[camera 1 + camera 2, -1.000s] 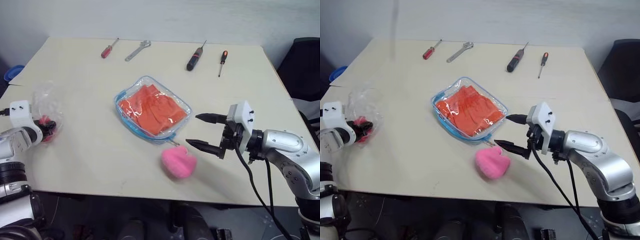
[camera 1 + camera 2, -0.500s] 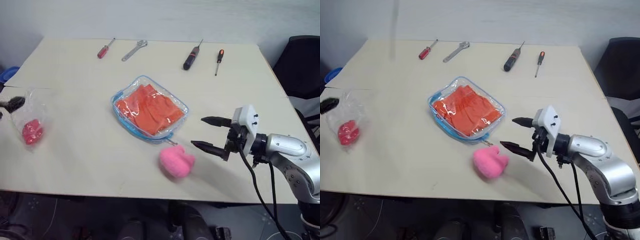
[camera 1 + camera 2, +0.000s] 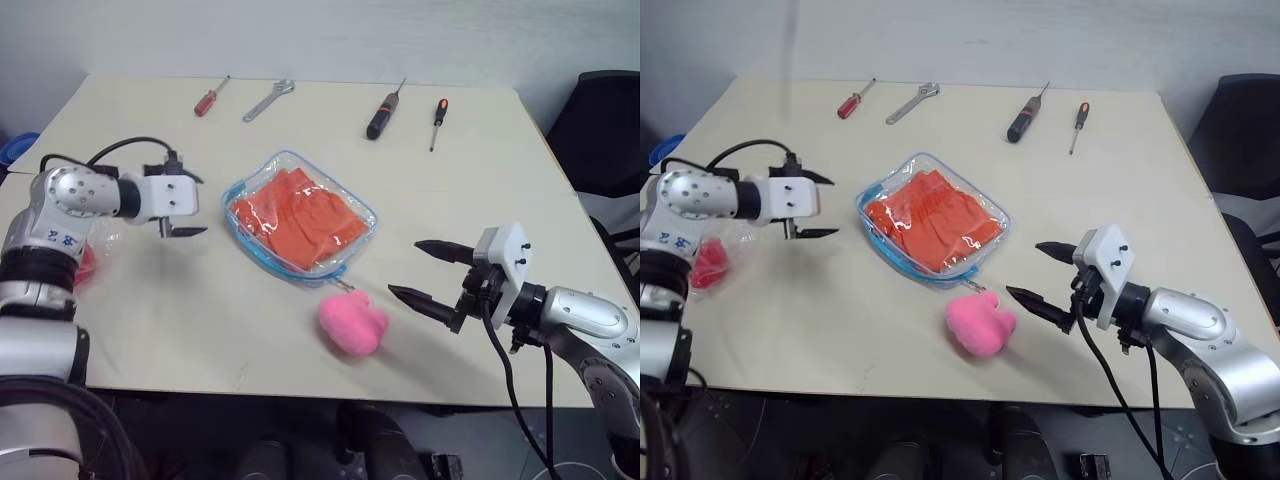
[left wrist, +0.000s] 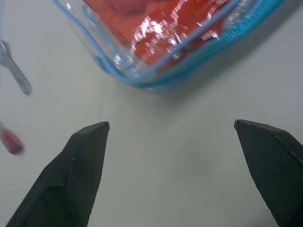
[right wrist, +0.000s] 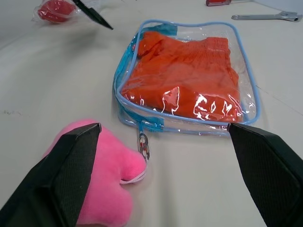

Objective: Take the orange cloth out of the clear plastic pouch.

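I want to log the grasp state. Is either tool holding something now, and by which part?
Nothing is held. The left tool is open beside the clear plastic pouch, not touching it. The right tool is open near the pink plush.

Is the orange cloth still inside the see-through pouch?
Yes, inside. The cloth lies folded behind the pouch's clear plastic, within its blue trim.

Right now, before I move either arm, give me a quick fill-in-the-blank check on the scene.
1. The orange cloth lies ____ the clear plastic pouch.
2. Both the left gripper and the right gripper are ____.
3. The pink plush heart lies nearest the ____ gripper.
4. Beside the red-handled screwdriver lies a silver ____.

Missing words: inside; open; right; wrench
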### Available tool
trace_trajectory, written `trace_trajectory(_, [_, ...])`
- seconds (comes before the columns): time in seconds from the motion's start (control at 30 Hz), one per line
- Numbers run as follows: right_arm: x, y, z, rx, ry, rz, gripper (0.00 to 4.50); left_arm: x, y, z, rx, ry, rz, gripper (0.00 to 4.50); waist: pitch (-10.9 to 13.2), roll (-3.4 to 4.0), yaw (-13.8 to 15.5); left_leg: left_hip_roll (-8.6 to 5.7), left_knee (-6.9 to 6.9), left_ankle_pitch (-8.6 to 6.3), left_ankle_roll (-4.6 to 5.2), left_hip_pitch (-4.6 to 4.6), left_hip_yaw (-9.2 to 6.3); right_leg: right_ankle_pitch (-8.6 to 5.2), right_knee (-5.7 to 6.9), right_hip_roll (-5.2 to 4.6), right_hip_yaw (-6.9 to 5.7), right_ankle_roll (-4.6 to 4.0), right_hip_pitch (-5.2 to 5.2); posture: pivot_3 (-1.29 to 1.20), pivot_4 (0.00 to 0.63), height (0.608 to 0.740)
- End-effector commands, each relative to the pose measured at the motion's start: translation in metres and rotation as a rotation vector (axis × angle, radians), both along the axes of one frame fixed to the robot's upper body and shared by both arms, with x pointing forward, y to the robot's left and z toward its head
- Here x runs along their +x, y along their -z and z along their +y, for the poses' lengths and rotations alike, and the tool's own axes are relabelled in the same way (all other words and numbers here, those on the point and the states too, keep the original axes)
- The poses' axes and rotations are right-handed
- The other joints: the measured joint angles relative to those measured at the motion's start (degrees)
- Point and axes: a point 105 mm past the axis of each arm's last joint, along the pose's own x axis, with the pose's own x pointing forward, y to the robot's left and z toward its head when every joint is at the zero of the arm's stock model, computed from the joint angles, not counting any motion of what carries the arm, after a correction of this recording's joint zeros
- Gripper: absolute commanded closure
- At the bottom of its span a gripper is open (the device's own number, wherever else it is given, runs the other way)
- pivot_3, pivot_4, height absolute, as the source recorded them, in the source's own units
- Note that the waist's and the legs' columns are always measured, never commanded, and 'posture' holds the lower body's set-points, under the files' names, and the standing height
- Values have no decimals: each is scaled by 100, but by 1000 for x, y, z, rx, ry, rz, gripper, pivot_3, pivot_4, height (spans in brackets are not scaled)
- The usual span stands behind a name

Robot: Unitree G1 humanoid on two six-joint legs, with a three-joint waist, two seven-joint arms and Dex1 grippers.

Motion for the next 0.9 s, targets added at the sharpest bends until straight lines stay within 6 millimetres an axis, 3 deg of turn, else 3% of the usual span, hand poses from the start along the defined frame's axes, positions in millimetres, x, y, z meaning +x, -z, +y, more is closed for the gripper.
trace_trajectory(0.03, [-7,-9,-3,14,29,-43,0,4,3,1,70,15,-27,38,0,0,0,1,-1,0,1,2,0,0,1,-1,1,0,0,0,150,740])
trace_trajectory(0.4, [-11,-11,-10,4,73,-64,0,24,20,-36,109,33,-34,38,1,-9,22,2,-1,-1,13,1,-5,1,3,-5,-12,2,1,0,150,740])
trace_trajectory(0.5, [-13,-10,-10,0,70,-62,0,24,32,-35,130,26,-18,600,2,-10,4,2,0,-1,13,2,-4,1,4,-4,-12,2,1,0,150,740])
trace_trajectory(0.63, [-14,-12,-13,-17,63,-65,0,24,45,-29,150,-1,-4,1908,2,-10,-2,4,-2,0,12,11,0,1,9,-2,-9,2,2,0,150,740])
trace_trajectory(0.8, [-11,-17,-16,-17,65,-74,0,21,48,-30,107,5,23,3518,1,-12,15,10,-1,0,14,14,0,2,11,-8,-10,3,6,0,150,740])
trace_trajectory(0.9, [-11,-15,-13,-19,53,-70,0,15,56,-35,40,9,142,4429,0,-12,9,8,-1,0,14,14,1,2,11,-5,-10,3,5,0,150,740])
